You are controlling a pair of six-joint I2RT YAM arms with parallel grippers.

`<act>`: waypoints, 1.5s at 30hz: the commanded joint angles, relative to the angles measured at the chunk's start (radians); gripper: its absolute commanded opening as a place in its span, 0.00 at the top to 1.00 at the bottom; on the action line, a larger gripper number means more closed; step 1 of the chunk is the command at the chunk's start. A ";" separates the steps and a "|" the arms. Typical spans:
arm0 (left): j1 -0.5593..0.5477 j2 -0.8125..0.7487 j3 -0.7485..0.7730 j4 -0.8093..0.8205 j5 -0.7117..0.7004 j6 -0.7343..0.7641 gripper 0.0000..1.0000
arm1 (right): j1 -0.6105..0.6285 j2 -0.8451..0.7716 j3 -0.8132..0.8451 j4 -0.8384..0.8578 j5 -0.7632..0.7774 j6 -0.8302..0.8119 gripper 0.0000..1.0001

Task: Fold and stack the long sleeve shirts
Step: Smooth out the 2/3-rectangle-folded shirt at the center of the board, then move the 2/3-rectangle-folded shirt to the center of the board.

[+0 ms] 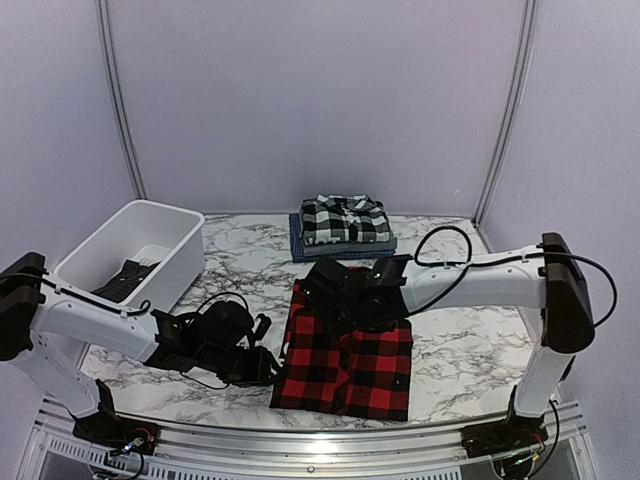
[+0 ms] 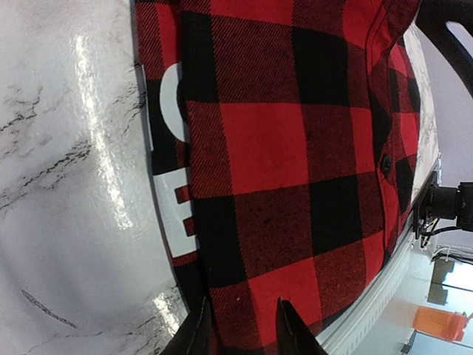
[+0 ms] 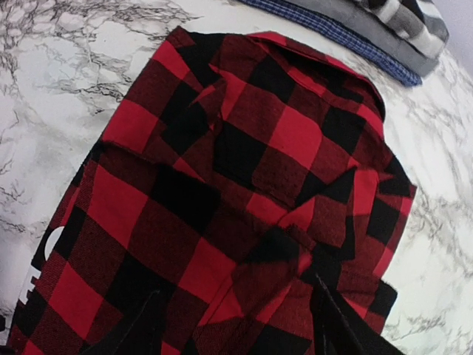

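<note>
- The red-and-black shirt [image 1: 345,362] was laid on the bench [image 1: 460,345].
- The right jaws were held open above it.
- Its edge was flanked by the left jaws; a grip could not be told.

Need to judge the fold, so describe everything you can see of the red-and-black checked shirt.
The red-and-black checked shirt is soft woven cloth, flannel by its look, folded into a rough rectangle lying flat on the marble table, collar toward the far side. A dark button sits on its front. The far part is rumpled. Along its left edge show white markings. The left fingers straddle that edge; the right fingers stand wide apart over its far half. Whether either touches cloth is unclear.
</note>
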 commanded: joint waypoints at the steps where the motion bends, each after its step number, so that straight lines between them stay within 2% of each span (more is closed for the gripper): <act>1: -0.003 0.026 0.022 -0.005 -0.021 0.009 0.68 | -0.001 -0.164 -0.092 0.028 -0.053 0.052 0.29; 5: -0.003 0.039 0.031 0.011 0.004 0.015 0.69 | -0.003 -0.330 -0.259 0.092 -0.134 0.123 0.24; 9: -0.004 0.055 0.030 0.016 0.016 0.013 0.71 | -0.002 -0.480 -0.440 0.160 -0.225 0.203 0.24; 15: -0.004 0.065 0.032 0.018 0.015 0.012 0.73 | -0.002 -0.694 -0.684 0.248 -0.306 0.315 0.28; 20: -0.005 0.069 0.042 0.026 0.023 0.016 0.76 | -0.002 -0.800 -0.798 0.251 -0.333 0.374 0.31; 27: -0.008 0.084 0.042 0.038 0.034 0.013 0.78 | 0.001 -0.908 -0.952 0.325 -0.451 0.444 0.42; 32: -0.011 0.080 0.040 0.028 0.020 0.013 0.78 | 0.049 -0.962 -1.011 0.324 -0.446 0.502 0.44; 41: -0.028 0.085 0.032 0.018 0.010 0.007 0.74 | 0.139 -0.885 -1.031 0.381 -0.426 0.569 0.46; 45: -0.037 0.075 0.035 0.021 0.014 -0.001 0.83 | 0.143 -0.870 -1.029 0.398 -0.416 0.572 0.49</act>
